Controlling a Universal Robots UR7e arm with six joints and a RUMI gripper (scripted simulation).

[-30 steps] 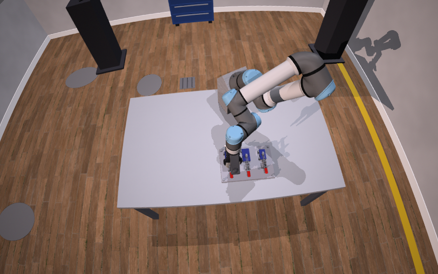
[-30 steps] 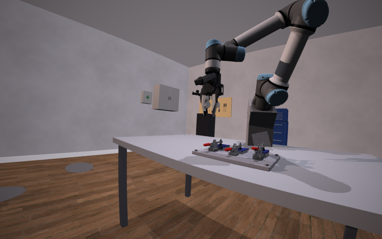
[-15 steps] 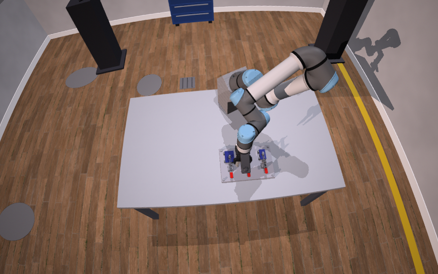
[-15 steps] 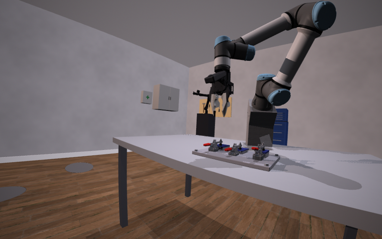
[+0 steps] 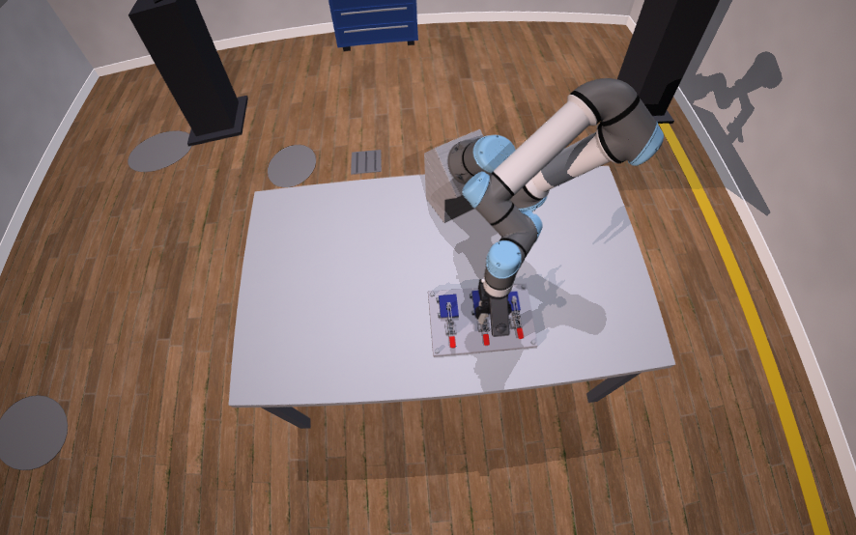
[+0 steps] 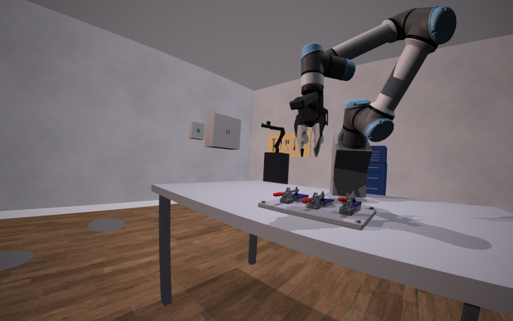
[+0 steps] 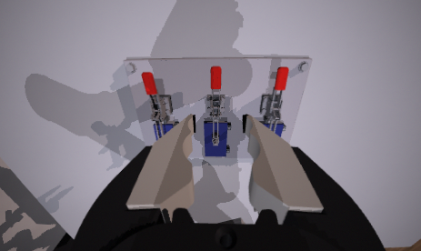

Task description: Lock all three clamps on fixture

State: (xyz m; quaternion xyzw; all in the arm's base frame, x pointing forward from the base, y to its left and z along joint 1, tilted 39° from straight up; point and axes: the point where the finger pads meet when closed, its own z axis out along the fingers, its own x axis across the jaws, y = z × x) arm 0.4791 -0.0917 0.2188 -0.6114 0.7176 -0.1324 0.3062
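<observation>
A light grey table on dark legs stands on a wood-plank floor. Flat on its top, towards the front edge, lies a grey fixture plate carrying three red-handled toggle clamps in a row.

Matt grey table top is looking smooth; the fixture plate is showing dull grey metal, its clamps shiny steel with glossy red plastic handles. Wood-plank floor is appearing satin.
</observation>
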